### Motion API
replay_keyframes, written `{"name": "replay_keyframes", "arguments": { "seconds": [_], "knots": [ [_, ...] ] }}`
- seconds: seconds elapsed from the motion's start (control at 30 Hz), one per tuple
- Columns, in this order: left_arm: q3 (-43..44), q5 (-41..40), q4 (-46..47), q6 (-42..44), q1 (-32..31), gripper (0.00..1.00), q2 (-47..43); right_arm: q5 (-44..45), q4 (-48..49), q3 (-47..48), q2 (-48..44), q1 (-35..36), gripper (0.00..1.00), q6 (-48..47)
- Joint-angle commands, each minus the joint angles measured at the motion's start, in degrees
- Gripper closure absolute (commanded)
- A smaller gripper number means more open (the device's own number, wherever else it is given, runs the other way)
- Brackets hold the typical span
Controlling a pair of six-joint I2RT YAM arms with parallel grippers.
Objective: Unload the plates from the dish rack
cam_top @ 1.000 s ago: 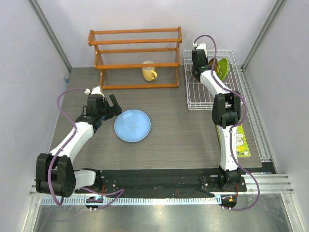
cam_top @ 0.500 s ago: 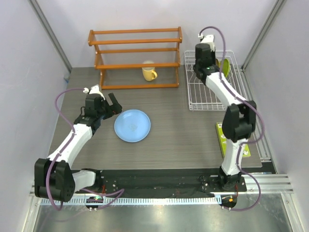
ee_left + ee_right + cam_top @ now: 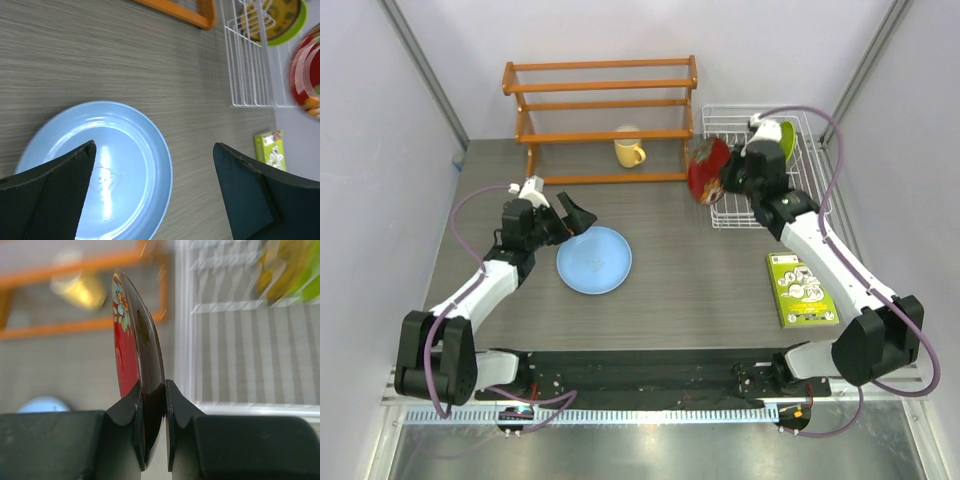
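Note:
My right gripper [image 3: 724, 178] [image 3: 152, 390] is shut on the lower rim of the dark red plate [image 3: 705, 170] [image 3: 129, 335]. It holds the plate on edge above the front left corner of the white dish rack [image 3: 735, 224] [image 3: 240, 360]. Two plates still stand at the back of the rack: a lime green one [image 3: 787, 140] [image 3: 295, 25] and a yellow-brown one [image 3: 272, 15]. The light blue plate [image 3: 594, 260] [image 3: 105, 165] lies flat on the table. My left gripper [image 3: 576, 216] [image 3: 154, 146] hangs open over that plate's left edge and holds nothing.
An orange slatted shelf [image 3: 600, 100] stands at the back of the table, with a yellow mug [image 3: 629, 151] inside it. A green booklet [image 3: 802, 290] [image 3: 270, 147] lies on the table near the right edge, in front of the rack.
The right arm has lifted the dark red plate out of the rack and swung it left and nearer. The left gripper has shifted slightly right, to the blue plate's edge.

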Motion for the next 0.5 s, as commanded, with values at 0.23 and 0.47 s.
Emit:
{"name": "replay_keyframes", "arguments": {
  "seconds": [0.23, 0.47],
  "knots": [
    [-3.71, 9.55, 23.76, -8.38, -4.39, 0.01, 6.76, -28.84, 21.0, -20.42, -5.23, 6.81, 0.95, 24.34],
    [-5.39, 9.37, 27.72, -10.06, -6.76, 0.01, 9.05, -31.84, 29.36, -22.01, -0.31, 11.12, 0.95, 28.92]
  ]
}}
